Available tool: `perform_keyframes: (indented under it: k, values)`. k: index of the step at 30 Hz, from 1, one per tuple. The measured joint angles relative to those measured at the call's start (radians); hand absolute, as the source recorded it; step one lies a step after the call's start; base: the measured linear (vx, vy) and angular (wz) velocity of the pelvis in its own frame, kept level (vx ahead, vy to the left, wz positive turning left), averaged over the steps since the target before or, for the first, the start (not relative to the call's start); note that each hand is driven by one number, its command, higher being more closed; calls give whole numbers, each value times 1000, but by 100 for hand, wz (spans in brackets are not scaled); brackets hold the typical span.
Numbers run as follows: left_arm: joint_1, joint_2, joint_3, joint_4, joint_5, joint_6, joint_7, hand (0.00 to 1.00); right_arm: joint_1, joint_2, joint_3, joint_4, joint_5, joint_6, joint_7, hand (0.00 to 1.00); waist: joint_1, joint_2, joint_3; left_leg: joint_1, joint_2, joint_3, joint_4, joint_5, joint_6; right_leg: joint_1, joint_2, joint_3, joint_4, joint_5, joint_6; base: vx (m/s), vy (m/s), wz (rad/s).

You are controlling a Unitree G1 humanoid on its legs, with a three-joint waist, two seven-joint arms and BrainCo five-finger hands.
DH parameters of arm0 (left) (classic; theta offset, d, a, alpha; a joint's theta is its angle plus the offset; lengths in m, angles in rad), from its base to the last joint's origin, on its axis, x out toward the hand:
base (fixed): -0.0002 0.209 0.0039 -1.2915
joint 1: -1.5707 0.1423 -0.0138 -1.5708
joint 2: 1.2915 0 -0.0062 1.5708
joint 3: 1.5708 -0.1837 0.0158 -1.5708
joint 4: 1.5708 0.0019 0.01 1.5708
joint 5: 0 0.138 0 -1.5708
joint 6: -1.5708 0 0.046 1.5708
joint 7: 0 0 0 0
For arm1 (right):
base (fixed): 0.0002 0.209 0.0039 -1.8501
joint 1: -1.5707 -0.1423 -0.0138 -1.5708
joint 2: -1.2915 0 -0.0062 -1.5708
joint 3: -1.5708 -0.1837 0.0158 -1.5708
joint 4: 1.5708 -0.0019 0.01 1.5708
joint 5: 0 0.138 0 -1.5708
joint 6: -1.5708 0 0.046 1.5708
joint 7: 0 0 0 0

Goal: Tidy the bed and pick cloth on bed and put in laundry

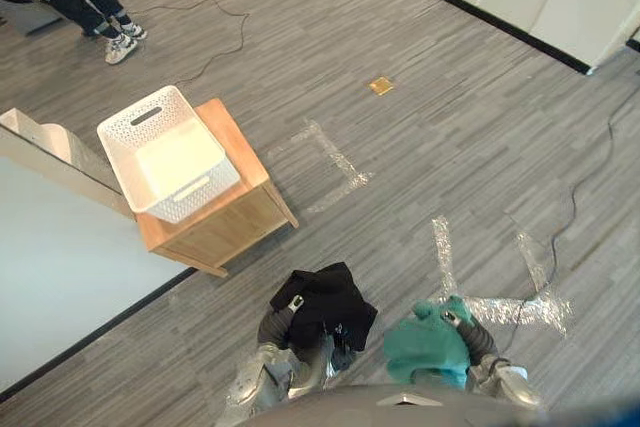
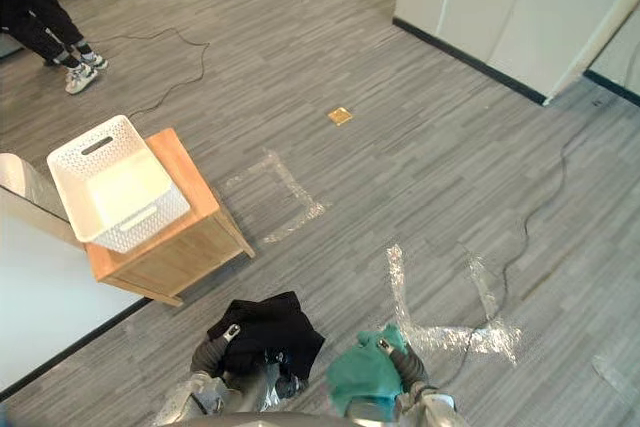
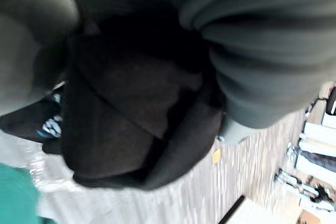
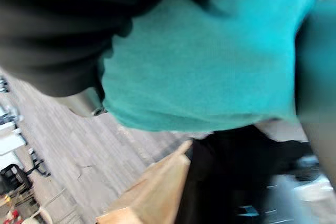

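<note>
We carry two garments, one on each arm, standing on the grey plank floor (image 1: 450,127) a little away from the bed (image 1: 60,277); the black cloth (image 1: 330,302) lies draped over our left hand (image 3: 273,61), and the teal cloth (image 1: 425,345) sits bunched on our right hand (image 4: 52,35); both hands are closed, each one clamped on its cloth

Ahead and to our left the white laundry basket (image 1: 200,199) stands upright on a wooden bedside table (image 1: 235,222), its mouth facing up and nothing showing inside; the table stands just beside the low white wall; a person's legs (image 1: 95,2) show far off beyond it, and strips of silver tape (image 1: 335,162) mark the floor to the right of the table

We judge both garments light, soft and limp, with no stiffness to push against; they will sag and slide off an arm that tips, so the best hold is a pinch on a gathered fold near the middle of the bundle, not on a loose hem; neither cloth has a clear long axis now; the black one is a rumpled heap with folds hanging down, the teal one a rounder lump; for the basket we think each should be let fall from above its opening
</note>
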Motion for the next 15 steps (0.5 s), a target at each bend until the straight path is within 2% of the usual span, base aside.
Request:
perform_keyframes:
  k: [1,2,3,4,5,6,7,8,9,10,11,12,13,14,15]
  values:
    - [-5,4,-6,12,0,0,10,100,3,15,13,0,1,-11,-1,100,-8,-4,6,55,14,-42,-12,-31,-8,-23,10,-1,35,-89,-27,501,-20,84]
    - [-3,8,-18,14,1,0,17,100,16,29,27,-14,8,-23,-4,100,-16,3,9,114,39,-87,-32,-62,-21,-72,38,-4,6,-163,-28,761,-120,108]
    - [-15,9,-28,14,1,0,17,100,37,42,31,-43,12,-36,-6,100,-22,0,9,168,67,-124,-53,-81,-45,-132,72,-3,-89,-203,-21,767,-156,98]
    - [-18,10,-35,14,2,0,18,100,46,44,32,-56,15,-46,-8,100,-25,1,9,190,84,-141,-63,-87,-51,-156,94,-1,-173,-210,-16,787,-216,102]
    - [-24,12,-40,27,22,0,17,100,47,44,34,-60,30,-64,-10,100,-39,2,9,215,116,-168,-73,-96,-63,-193,133,3,-399,-201,-7,531,-184,84]
    - [-36,15,-45,40,32,0,16,100,47,45,33,-60,35,-71,-11,100,-40,0,10,226,126,-174,-78,-99,-68,-206,148,14,-532,-168,1,657,-270,107]
    - [-55,18,-48,55,46,0,16,100,49,45,28,-58,43,-81,-16,100,-42,-6,10,246,141,-186,-83,-115,-93,-223,162,50,-779,-72,12,671,-315,101]
    - [-54,29,-47,54,61,-4,13,100,50,45,27,-58,51,-88,-21,100,-41,-24,10,278,138,-187,-83,-146,-135,-254,146,108,-898,26,35,679,-336,97]
    - [-52,36,-47,61,68,-3,10,100,48,42,26,-55,52,-94,-23,100,-42,-24,10,301,145,-194,-80,-168,-162,-251,145,125,-871,120,25,705,-342,69]
    - [-64,26,-55,91,69,-1,6,100,23,38,10,-37,53,-94,-34,100,-37,26,23,330,188,-202,-70,-179,-175,-247,181,126,-796,129,-61,650,-312,33]
    - [-58,25,-55,87,67,0,-1,100,5,36,1,-27,55,-93,-41,100,-32,47,22,329,197,-206,-55,-163,-171,-248,186,122,-757,97,-75,731,-371,32]
    - [-45,21,-54,88,64,0,-17,100,-8,28,-11,-28,59,-88,-48,100,-36,73,20,331,217,-211,-14,-105,-178,-247,188,103,-670,28,-102,555,-299,23]
    - [-39,18,-53,88,63,1,-22,100,-8,24,-10,-29,59,-86,-50,100,-35,85,13,329,227,-210,11,-85,-184,-240,195,97,-649,3,-109,540,-310,23]
    - [-31,11,-50,88,43,0,-29,100,-16,9,-7,-27,56,-73,-52,100,-31,90,9,315,241,-211,91,-48,-192,-224,204,96,-616,-55,-114,422,-227,3]
    - [-27,9,-39,88,28,0,-28,100,-25,6,-2,-24,55,-62,-53,100,-31,90,9,294,248,-215,158,-29,-199,-212,209,96,-605,-82,-117,569,-296,-9]
